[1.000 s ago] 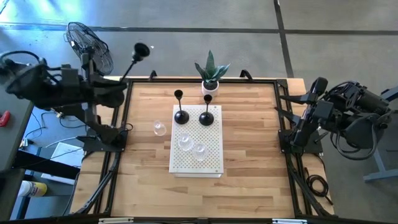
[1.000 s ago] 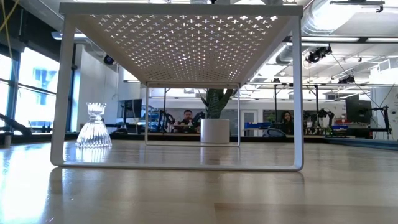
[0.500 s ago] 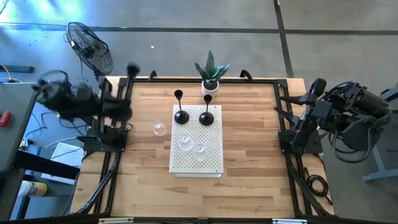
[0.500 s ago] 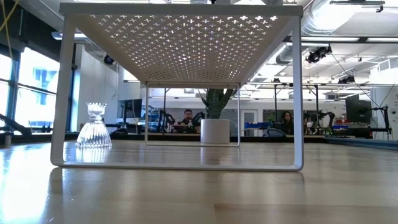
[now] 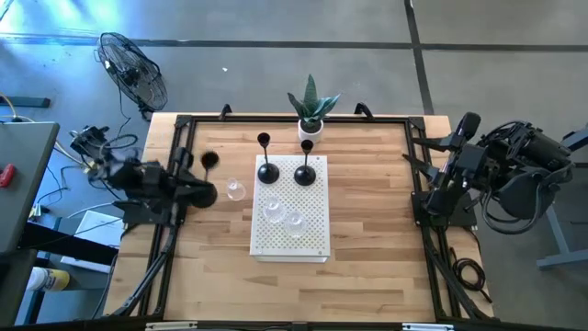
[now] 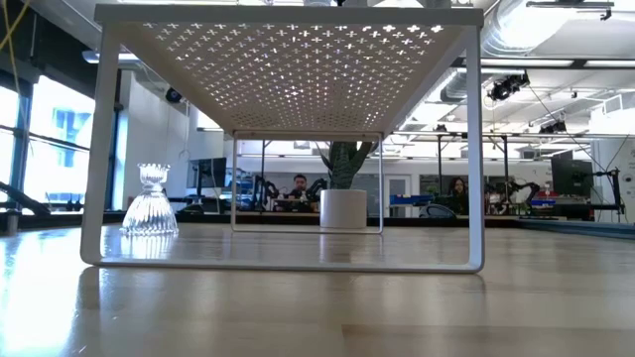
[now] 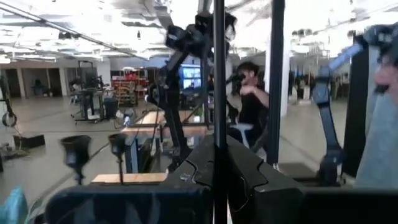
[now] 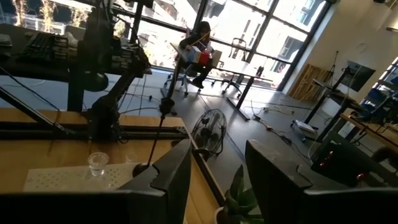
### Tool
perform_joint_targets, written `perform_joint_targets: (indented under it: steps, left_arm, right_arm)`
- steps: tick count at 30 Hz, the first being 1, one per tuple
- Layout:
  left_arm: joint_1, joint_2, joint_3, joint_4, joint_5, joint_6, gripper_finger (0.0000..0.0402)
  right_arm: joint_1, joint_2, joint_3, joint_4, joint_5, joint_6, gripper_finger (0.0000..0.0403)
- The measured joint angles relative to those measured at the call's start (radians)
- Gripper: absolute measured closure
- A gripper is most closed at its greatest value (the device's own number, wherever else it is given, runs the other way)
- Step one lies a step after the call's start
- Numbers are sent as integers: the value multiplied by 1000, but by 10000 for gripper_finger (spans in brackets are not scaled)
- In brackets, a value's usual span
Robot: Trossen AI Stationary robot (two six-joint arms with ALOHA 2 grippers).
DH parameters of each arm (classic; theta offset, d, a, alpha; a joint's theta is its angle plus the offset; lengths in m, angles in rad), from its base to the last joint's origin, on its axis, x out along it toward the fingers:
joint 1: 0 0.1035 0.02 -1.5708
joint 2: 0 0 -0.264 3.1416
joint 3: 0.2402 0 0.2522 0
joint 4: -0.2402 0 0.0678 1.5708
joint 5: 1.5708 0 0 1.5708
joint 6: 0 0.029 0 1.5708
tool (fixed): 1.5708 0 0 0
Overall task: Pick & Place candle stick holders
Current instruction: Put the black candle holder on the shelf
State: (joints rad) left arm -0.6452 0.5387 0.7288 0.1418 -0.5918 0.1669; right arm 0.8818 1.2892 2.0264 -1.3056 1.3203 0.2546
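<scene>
The left gripper (image 5: 204, 190), clamped on a black candle stick holder (image 5: 209, 161), should lower it upright onto the white perforated stand (image 5: 303, 241), while the right gripper (image 5: 462, 129) waits open and empty.

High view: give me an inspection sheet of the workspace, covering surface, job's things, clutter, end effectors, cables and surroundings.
Surface: wooden table carrying a white perforated riser.
Job's things: two black holders and two glass holders on riser; third glass holder on table; third black holder held.
Clutter: potted plant at far edge.
End effectors: left end effector shut on third black holder; right end effector open, over table's right edge.
Cables: floor cables.
Surroundings: fan; people beyond.
</scene>
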Motion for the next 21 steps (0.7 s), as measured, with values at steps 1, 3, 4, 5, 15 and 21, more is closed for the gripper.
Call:
perform_joint_targets:
  steps: [1,3,4,5,15,21]
  left_arm:
    - [7,11,-1,7,2,5,392]
    - [43,25,-1,37,55,-5,392]
    - [65,27,-1,44,97,-17,392]
    - [92,29,0,44,142,-32,392]
    - [458,155,0,122,634,-185,392]
    - [661,236,0,245,913,-251,392]
  right_arm:
    - [-2,0,0,0,-8,2,258]
    - [-6,0,0,0,-21,10,258]
    - [-5,0,0,1,-26,15,258]
    - [-5,0,0,1,-35,18,258]
    - [-5,29,0,1,-56,52,258]
    - [-5,53,-1,2,-56,59,258]
